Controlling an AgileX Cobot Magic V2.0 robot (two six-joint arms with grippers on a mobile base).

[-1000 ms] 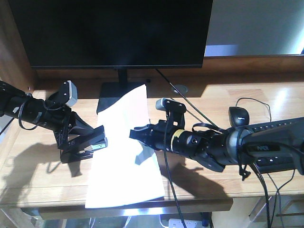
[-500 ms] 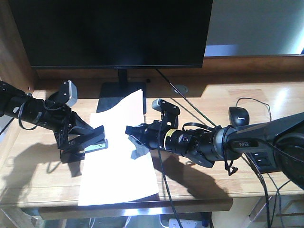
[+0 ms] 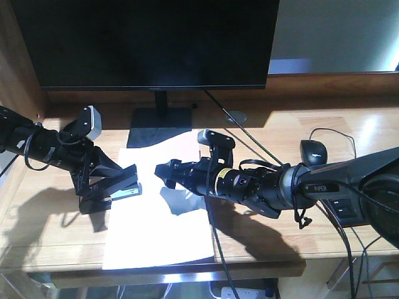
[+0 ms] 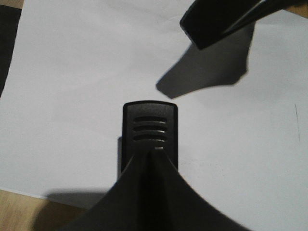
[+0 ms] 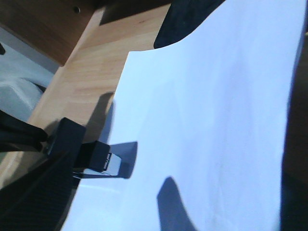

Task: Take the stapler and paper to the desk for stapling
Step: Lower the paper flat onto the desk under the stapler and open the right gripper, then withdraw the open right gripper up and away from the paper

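paper (image 3: 156, 230) now partly flat on desk (image 3: 62, 246); "piper" on right arm (image 3: 319, 186)

White paper (image 3: 156, 233) partly flat on worktop (image 3: 50, 230), left tool (image 3: 109, 190) gripping stapler (image 3: 127, 189) (at paper's left edge), right tool (image 3: 163, 170) over paper

A big black monitor (image 3: 149, 40) fills the back of the scene, its screen dark. It stands on a thin neck over a flat black base (image 3: 156, 128) right below the middle of the screen. A dark cable (image 3: 215, 101) comes out from behind it and slants off to the right. Over on the right lies a black computer mouse (image 3: 314, 151), with its thin cord (image 3: 330, 130) looping round behind it. Dark brown wood panelling (image 3: 15, 62) closes the left side, and a pale wall (image 3: 336, 31) shows at the top right. Low down at the bottom, a white socket strip (image 3: 240, 291) peeks out.
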